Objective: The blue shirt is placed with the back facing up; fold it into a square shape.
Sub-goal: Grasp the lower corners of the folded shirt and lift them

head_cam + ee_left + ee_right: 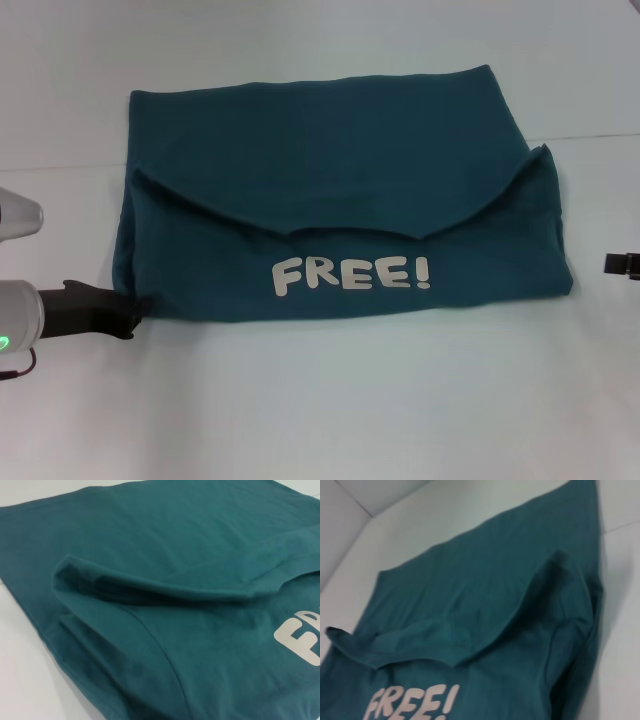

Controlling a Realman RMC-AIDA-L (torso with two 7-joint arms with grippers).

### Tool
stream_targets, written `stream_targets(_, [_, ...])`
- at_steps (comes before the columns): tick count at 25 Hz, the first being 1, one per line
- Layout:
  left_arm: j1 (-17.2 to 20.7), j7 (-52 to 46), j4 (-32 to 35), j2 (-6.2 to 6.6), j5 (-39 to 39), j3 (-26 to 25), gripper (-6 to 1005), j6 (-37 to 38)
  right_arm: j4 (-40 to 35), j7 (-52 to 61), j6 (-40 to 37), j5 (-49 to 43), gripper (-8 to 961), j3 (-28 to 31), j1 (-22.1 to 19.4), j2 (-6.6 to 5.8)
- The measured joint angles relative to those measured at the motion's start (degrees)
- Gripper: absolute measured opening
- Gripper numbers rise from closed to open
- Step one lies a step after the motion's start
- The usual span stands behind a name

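At the lower left of the head view, the left gripper, a black pincer on a silver-white arm, sits at table height with its tip touching the lower left corner of the large dark teal-blue soft cotton shirt; whether its fingers are parted or pinched on the cloth cannot be told. Its wrist view shows only the shirt up close, with a folded edge curling across it.

The shirt fills the centre of the head view, lying on the plain white table. It is folded into a wide block: the lower part is turned up over the plain back, so the white "FREE!" print faces up in the lower middle, under a curved hem edge.

At the right edge, mid-height, the right gripper shows as a small black tip, apart from the shirt; its state cannot be told. Its wrist view shows the shirt and the print.
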Motion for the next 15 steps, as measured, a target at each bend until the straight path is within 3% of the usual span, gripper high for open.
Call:
stream_targets(11, [-0.4,0.0,0.0,0.17,0.0,0.1,20,0.2,1.3,-0.7,9.2,-4.0,615,-0.8,3.6,4.32])
stream_targets(15, [-0.4,0.0,0.0,0.24,0.0,0.0,22,0.2,2.6,-0.8,11.7,-4.1,614,-2.7,4.5,4.78])
